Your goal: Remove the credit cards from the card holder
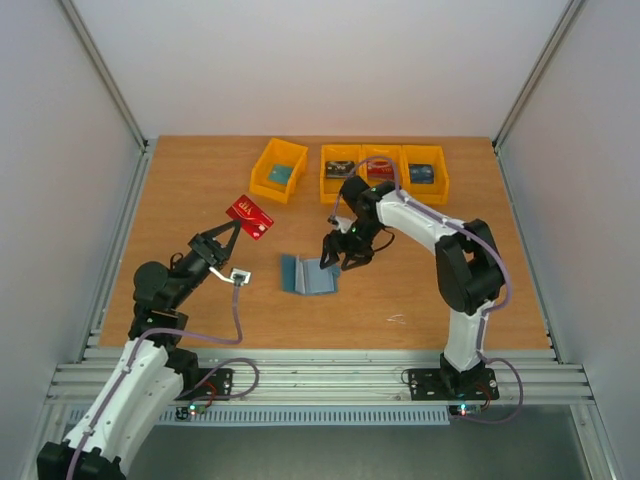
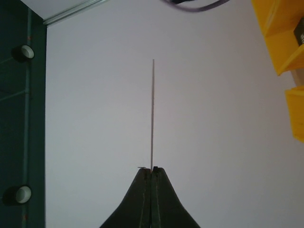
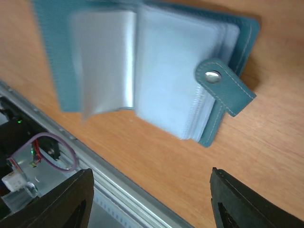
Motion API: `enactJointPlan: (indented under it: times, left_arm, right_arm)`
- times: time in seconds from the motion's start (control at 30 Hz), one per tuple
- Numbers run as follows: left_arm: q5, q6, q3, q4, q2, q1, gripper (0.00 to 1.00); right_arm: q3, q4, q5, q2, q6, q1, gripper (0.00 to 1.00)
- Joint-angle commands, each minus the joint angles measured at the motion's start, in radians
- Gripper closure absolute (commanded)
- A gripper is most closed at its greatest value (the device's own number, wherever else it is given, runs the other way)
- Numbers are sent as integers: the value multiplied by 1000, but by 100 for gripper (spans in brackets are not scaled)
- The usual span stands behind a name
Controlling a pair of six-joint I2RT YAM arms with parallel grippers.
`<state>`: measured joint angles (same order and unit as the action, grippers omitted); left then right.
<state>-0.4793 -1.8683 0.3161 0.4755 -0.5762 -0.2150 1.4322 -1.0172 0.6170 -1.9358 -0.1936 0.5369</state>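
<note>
The slate-blue card holder [image 1: 306,275] lies open on the table, its clear pockets fanned out and its closure tab [image 3: 223,86] sticking out to one side. A red credit card [image 1: 250,216] is up in the air, left of the holder, with my left gripper [image 1: 236,227] shut on the middle of one long edge. The left wrist view shows that card [image 2: 152,114] edge-on as a thin line rising from the shut gripper [image 2: 151,169]. My right gripper [image 1: 340,262] hovers over the holder's right edge. In its own view the right gripper [image 3: 152,194] is open with only bare table between its fingers, and the holder [image 3: 166,76] lies ahead.
Several yellow bins stand along the back. One bin [image 1: 279,170] sits apart and tilted with a bluish card in it. A joined row [image 1: 383,172] holds a dark, a red and a blue card. The metal rail [image 1: 320,375] runs along the table's near edge.
</note>
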Motion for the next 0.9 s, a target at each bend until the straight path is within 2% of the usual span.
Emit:
enactJointPlan:
  times: [0.0, 0.03, 0.13, 0.17, 0.2, 0.27, 0.3, 0.37, 0.43, 0.5, 0.67, 0.77, 0.87]
  left_arm:
    - [-12, 213, 93, -138, 52, -4, 100]
    - [-4, 297, 148, -263, 62, -4, 100]
    - [-82, 707, 357, -635, 38, -4, 100]
    - [-143, 868, 410, -708, 22, -4, 100]
    - [-219, 960, 444, -736, 13, -4, 100]
    - [-362, 1265, 445, -670, 3, -4, 100]
    - [-439, 1381, 438, -577, -12, -4, 100]
    - [-518, 1744, 427, -377, -47, -4, 100]
    - [-569, 1963, 444, -282, -84, -4, 100]
    - [-587, 2084, 469, -243, -108, -4, 100]
    - [-575, 2223, 502, -171, -131, -7, 100]
    - [-574, 2244, 507, -168, -130, -7, 100]
    - [-579, 2233, 509, -176, -126, -7, 100]
  right_arm:
    - [123, -140, -48, 127, -119, -5, 33]
    - [146, -149, -38, 157, -147, -5, 32]
    - [203, -135, 23, 292, -238, -6, 31]
    - [213, -112, 46, 342, -264, -6, 31]
    - [218, -75, 73, 389, -291, -5, 31]
    - [210, 33, 121, 483, -321, -5, 31]
    - [204, 86, 145, 528, -328, -5, 31]
    - [202, 166, 220, 570, -336, -5, 32]
    - [202, 238, 332, 592, -352, -3, 33]
    - [201, 318, 402, 603, -333, 3, 35]
    - [203, 481, 337, 611, -288, 77, 46]
    - [196, 540, 287, 600, -306, 134, 48]
    - [221, 511, 242, 561, -320, 157, 48]
